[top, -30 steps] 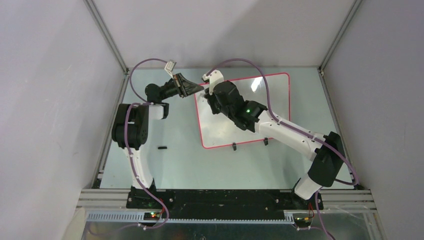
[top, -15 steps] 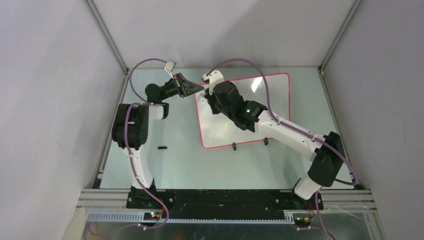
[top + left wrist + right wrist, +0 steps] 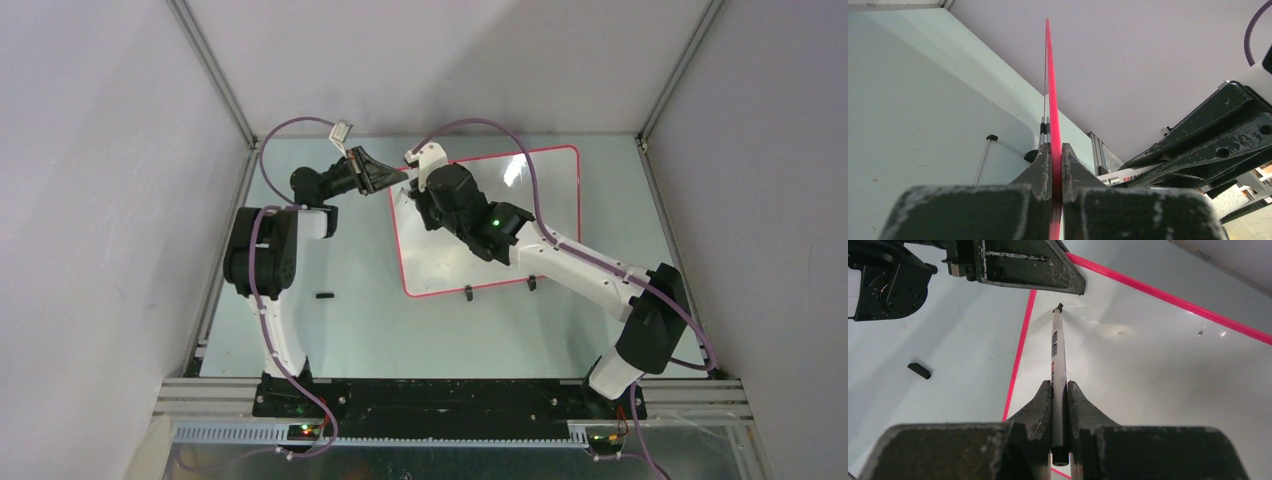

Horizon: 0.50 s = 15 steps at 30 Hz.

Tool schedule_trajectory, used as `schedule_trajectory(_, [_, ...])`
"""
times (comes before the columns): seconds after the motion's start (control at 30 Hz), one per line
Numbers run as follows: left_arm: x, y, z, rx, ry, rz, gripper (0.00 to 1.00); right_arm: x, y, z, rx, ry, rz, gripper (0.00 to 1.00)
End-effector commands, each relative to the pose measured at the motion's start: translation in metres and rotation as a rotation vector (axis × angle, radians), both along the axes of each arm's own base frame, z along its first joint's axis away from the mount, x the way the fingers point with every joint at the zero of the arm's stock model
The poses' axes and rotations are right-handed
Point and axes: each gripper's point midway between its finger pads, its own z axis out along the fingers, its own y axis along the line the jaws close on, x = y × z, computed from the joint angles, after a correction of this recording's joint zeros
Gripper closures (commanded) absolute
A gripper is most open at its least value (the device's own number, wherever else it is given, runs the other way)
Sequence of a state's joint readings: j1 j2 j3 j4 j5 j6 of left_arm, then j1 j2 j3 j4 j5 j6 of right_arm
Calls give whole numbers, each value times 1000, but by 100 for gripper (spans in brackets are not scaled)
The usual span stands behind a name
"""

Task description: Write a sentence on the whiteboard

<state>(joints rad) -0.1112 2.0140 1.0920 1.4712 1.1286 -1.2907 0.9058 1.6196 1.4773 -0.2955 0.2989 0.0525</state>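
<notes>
A large glossy white rectangular whiteboard [image 3: 545,230] with a thin red-pink rim and rounded corners is held with one corner up off the pale green table [image 3: 340,330], toward its far right part. Two small black clip feet [image 3: 467,293] sit along the board's near edge.

The left gripper [image 3: 1055,150] is clamped tight on the board's left rim near the far corner, its jaws pressed against either side of the pink edge. The wrist view shows that edge only as a thin line running away from the camera.

The right gripper [image 3: 1059,387] reaches over the far-left part of the board, just beside the left gripper. Its jaws are closed on a slim grey marker [image 3: 1058,355] with a dark tip. The tip points at the white surface just inside the left rim, below the left gripper's fingers. Whether it touches the board cannot be told.

From above, the right arm covers much of the board's left half, so the marker and the surface under it are hidden there. The uncovered surface shows only glare and a few tiny specks.

A small black oblong piece [image 3: 323,295] lies on the table off the board's near-left corner, well apart from it.
</notes>
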Motion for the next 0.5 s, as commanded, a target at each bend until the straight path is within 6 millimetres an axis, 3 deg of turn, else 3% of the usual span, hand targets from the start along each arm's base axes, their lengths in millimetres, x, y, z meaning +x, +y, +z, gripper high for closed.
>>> schedule_trajectory(0.0, [-21, -9, 33, 0, -154, -39, 100, -1, -9, -6, -12, 13, -26, 100])
schedule_trajectory(0.47, [-21, -9, 33, 0, -154, -39, 100, -11, -14, -19, -29, 44, -21, 100])
